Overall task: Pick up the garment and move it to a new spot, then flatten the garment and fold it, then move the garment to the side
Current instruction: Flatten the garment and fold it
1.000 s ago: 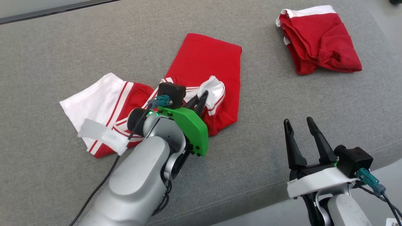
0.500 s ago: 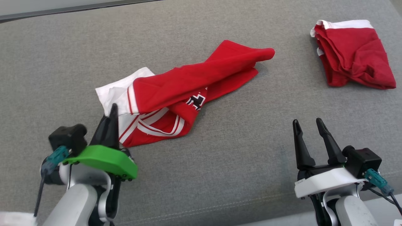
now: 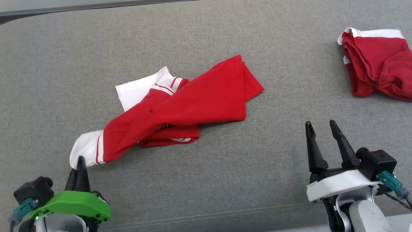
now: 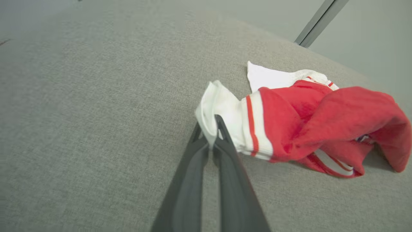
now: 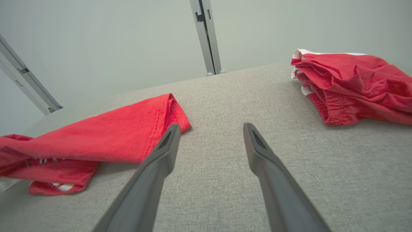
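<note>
The left gripper (image 3: 80, 160), fingers pressed together at seven o'clock in the head view, pinches the white sleeve end of the garment (image 3: 193, 106). The garment trails from the fingertips toward one o'clock across the middle of the grey cushion (image 3: 225, 183). A second ago this arm lay over the shirt, which lay spread in a crumpled sprawl; half a second ago the cloth was bunched just beside the gripper. Now it is drawn out into one long twisted band, red side up. The right gripper (image 3: 320, 122) keeps its place at four o'clock, its fingers spread and holding nothing. The count is two grippers and two red-and-white garments, the second being a folded garment (image 3: 376, 64) lying well apart at two o'clock.
</note>
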### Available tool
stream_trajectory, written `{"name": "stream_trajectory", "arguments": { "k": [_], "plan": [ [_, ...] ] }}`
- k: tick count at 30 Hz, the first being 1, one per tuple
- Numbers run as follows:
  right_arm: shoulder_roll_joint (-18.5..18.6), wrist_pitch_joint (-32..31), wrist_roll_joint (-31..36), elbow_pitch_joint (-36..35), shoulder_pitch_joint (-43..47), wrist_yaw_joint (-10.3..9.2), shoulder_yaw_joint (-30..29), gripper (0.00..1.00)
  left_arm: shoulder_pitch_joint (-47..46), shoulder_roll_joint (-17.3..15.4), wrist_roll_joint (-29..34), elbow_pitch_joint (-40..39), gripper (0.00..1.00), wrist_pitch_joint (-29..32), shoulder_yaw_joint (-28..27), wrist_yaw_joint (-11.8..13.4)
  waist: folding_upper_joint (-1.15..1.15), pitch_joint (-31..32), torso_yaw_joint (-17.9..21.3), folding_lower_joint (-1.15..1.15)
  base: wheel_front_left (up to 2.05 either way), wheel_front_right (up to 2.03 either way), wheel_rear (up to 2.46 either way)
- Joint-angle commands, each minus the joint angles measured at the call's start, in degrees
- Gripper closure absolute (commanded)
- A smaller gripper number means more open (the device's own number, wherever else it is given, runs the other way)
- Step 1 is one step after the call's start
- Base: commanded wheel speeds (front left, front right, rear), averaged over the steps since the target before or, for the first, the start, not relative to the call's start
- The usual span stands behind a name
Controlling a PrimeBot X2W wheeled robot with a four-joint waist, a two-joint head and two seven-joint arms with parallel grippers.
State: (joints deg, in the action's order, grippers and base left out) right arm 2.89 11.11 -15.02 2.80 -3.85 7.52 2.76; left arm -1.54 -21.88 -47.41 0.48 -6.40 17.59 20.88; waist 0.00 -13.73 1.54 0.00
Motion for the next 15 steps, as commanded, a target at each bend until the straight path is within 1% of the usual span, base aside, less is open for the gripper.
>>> {"name": "stream_trajectory", "arguments": {
  "k": [1, 5, 6, 7, 8, 11, 15],
  "plan": [
    [0.1, -0.2, -0.1, -0.2, 0.4, -0.07, -0.2, 0.0, 0.8, 0.1, -0.6, 0.9, 1.0, -0.9, -0.7, -0.4, 0.0, 0.0, 0.1, 0.0, 0.0, 0.0, 0.0],
    [0.1, -0.3, -0.3, -0.3, 0.7, -0.07, -0.8, 0.0, 0.5, 1.4, -1.9, 4.9, 1.0, -3.5, -1.4, -3.1, 0.0, 0.1, 0.1, 0.0, 0.0, 0.0, 0.0],
    [0.1, -0.3, -0.3, -0.3, 0.8, -0.07, -0.8, 0.0, 0.0, 1.7, -2.1, 6.0, 0.9, -3.9, -1.4, -3.8, 0.0, 0.1, 0.1, 0.0, 0.0, 0.0, 0.0],
    [0.1, -0.3, -0.3, -0.2, 0.8, -0.07, -0.8, 0.0, -0.5, 1.9, -2.2, 7.0, 0.51, -4.2, -1.4, -4.3, 0.0, 0.2, 0.2, 0.0, 0.0, 0.0, 0.0],
    [0.1, -0.4, -0.4, -0.2, 0.8, -0.07, -0.9, 0.0, -1.0, 2.2, -2.3, 7.9, 0.0, -4.6, -1.4, -4.8, 0.0, 0.3, 0.3, 0.0, 0.0, 0.0, 0.0],
    [0.1, -0.2, -0.3, -0.3, 1.0, -0.07, -1.0, 0.0, -1.7, 2.8, -1.8, 10.0, 0.0, -6.0, -1.8, -5.7, 0.0, 0.9, 0.5, 0.0, 0.0, 0.0, 0.0],
    [0.1, -0.2, 0.2, -0.7, 1.2, -0.07, -1.5, 0.0, -2.5, 2.7, 0.4, 10.8, 0.0, -7.8, -3.0, -5.4, 0.0, 1.5, 0.6, 0.0, 0.0, 0.0, 0.0]
  ]
}}
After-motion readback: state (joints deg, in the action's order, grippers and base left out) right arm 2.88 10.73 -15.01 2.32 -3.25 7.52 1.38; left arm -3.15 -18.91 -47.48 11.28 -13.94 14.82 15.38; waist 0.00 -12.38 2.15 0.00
